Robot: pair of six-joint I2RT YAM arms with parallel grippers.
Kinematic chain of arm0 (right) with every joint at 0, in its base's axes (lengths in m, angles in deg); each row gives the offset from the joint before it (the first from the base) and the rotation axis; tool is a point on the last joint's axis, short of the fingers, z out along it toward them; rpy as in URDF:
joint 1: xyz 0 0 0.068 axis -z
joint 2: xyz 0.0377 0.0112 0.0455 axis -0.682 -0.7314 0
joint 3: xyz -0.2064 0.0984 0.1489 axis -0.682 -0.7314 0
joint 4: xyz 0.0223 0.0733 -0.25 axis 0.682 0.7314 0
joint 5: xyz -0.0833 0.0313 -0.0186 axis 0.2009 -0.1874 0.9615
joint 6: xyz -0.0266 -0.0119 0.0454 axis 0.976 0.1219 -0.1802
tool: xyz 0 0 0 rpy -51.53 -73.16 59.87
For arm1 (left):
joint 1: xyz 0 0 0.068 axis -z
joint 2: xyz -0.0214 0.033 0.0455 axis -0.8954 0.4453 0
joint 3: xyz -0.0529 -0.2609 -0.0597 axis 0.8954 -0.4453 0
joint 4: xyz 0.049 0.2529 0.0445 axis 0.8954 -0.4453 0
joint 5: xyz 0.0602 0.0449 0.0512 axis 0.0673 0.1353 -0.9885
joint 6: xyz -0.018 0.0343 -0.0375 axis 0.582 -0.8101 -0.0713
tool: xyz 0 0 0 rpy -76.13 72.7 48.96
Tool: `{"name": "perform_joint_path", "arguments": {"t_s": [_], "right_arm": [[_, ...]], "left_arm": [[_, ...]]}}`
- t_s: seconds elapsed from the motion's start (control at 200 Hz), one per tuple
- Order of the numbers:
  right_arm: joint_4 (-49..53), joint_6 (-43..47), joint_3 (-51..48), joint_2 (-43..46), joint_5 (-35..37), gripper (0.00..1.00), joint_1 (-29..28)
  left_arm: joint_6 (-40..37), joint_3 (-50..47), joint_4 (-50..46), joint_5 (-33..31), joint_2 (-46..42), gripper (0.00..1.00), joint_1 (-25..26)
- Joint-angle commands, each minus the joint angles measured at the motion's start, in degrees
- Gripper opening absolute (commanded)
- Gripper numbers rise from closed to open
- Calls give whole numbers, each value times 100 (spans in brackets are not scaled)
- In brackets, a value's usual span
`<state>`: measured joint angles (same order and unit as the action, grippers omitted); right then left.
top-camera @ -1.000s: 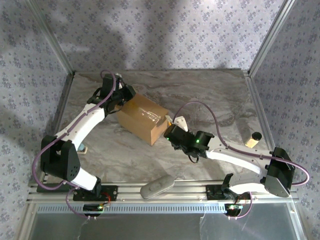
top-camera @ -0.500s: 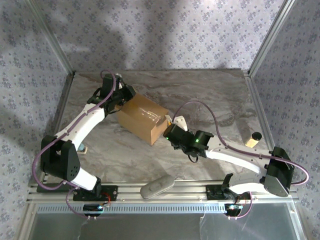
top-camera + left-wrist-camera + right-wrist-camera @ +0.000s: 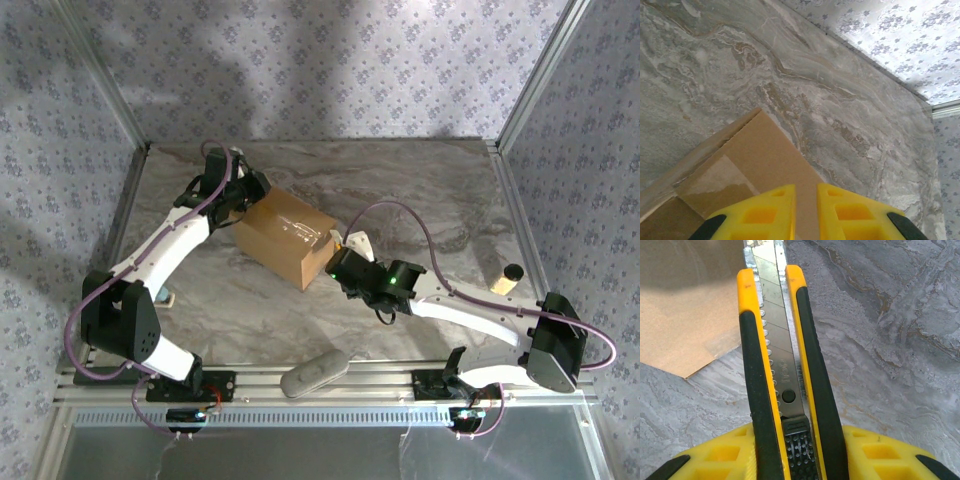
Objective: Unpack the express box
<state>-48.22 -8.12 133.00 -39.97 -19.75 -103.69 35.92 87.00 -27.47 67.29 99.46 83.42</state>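
Top external: express box [image 3: 283, 233] is sitting left of centre on the marble table [image 3: 430, 190], flaps lying closed. Left gripper [image 3: 247, 193] is resting at its far-left corner. Right gripper [image 3: 345, 258] is meeting its near-right end.

Left wrist: yellow fingers [image 3: 765, 210] are sitting close together over the box top with a slim gap; whether they are pinching cardboard, cannot tell.

Right wrist: the gripper is clamping a yellow-and-black utility knife [image 3: 785, 365], its blade running out alongside the box's edge.
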Motion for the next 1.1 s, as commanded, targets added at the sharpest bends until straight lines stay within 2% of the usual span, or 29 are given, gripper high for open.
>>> {"name": "perform_joint_path", "arguments": {"t_s": [0.0, 0.305, 0.495, 0.6, 0.79, 1.094], "right_arm": [[71, 50, 236, -57, 213, 0, 3], [101, 46, 281, -125, 198, 0, 17], [139, 53, 349, -177, 164, 0, 29], [149, 42, 394, -202, 151, 0, 30], [207, 54, 474, -239, 141, 0, 26], [246, 67, 545, -308, 150, 0, 30]], "left_arm": [[-194, 331, -284, -150, -149, 18, -210], [-599, 767, -1042, -186, -80, 23, -922], [-855, 1087, -1193, -193, 393, 40, -1122], [-945, 1221, -1178, -191, 674, 46, -1142], [-999, 1347, -1200, 44, 1066, 46, -1143], [-1049, 959, -732, 517, 1126, 47, -1124]]}}
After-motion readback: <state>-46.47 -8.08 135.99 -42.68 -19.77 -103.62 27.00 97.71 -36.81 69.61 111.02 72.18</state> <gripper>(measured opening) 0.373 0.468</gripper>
